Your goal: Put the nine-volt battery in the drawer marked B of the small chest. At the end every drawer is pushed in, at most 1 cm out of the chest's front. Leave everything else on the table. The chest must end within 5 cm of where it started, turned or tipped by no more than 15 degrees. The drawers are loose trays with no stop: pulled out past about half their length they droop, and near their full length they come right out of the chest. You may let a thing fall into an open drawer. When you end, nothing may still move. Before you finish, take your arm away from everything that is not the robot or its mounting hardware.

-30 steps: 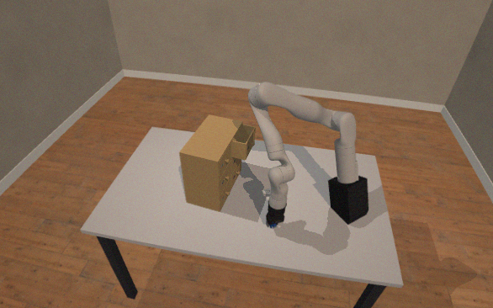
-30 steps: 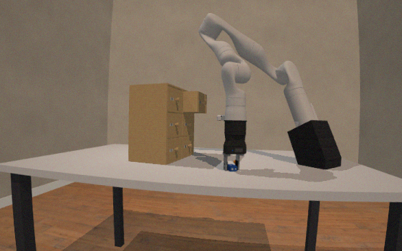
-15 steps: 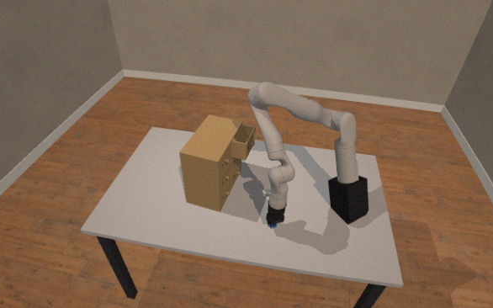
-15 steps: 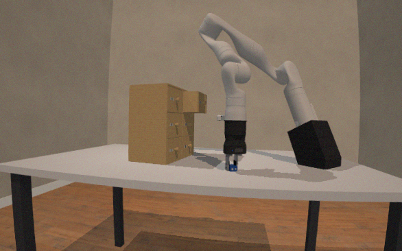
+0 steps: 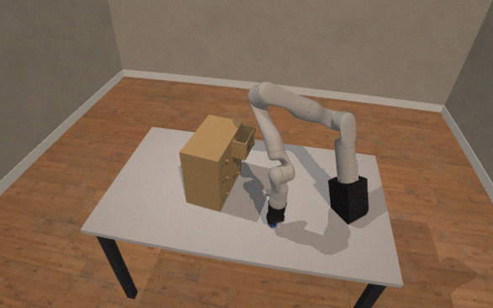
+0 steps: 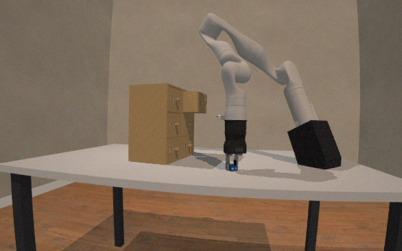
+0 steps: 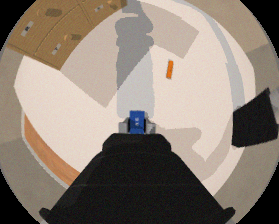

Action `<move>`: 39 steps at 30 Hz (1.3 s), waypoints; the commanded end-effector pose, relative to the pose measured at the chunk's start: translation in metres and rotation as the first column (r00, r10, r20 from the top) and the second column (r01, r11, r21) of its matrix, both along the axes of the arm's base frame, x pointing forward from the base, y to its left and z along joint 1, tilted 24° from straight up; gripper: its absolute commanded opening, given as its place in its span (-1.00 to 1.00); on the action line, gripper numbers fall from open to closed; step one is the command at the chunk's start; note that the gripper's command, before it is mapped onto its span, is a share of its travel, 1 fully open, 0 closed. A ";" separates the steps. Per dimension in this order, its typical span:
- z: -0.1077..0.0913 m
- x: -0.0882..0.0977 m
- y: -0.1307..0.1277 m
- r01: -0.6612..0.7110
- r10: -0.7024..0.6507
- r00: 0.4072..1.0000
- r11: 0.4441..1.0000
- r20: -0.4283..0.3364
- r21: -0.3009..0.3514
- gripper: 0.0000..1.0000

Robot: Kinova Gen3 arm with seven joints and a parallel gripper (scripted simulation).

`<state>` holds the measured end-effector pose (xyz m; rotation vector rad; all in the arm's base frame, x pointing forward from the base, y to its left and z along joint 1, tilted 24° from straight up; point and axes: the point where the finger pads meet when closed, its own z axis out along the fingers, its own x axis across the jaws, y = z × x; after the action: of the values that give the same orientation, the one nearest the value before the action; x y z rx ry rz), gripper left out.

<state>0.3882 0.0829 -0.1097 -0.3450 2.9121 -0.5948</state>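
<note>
The nine-volt battery point(image 5: 273, 225) is a small blue block on the white table, right of the chest's front; it also shows in the exterior view point(image 6: 232, 167) and the wrist view point(image 7: 137, 120). My gripper point(image 6: 232, 164) points straight down at table height, with its fingers closed on the battery's two sides. The battery rests on the table top. The tan chest point(image 5: 209, 164) stands at the table's middle left. Its top drawer on the far side point(image 5: 243, 140) is pulled partly out; the others are in. I cannot read the drawer marks.
A small orange object point(image 7: 170, 68) lies on the table beyond the battery, seen only in the wrist view. The arm's black base point(image 5: 348, 198) stands at the right of the table. The table's front edge is close to the gripper.
</note>
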 end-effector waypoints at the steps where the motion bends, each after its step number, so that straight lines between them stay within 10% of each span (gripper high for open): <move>1: 0.003 0.001 0.002 -0.002 0.002 1.000 1.000 0.003 0.003 0.02; 17: 0.079 -0.015 0.033 -0.002 0.002 1.000 1.000 0.003 0.003 0.02; 39: 0.091 -0.018 0.037 0.000 0.000 1.000 1.000 0.004 0.003 0.02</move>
<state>0.3700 0.1193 -0.0198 -0.3433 2.9103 -0.5921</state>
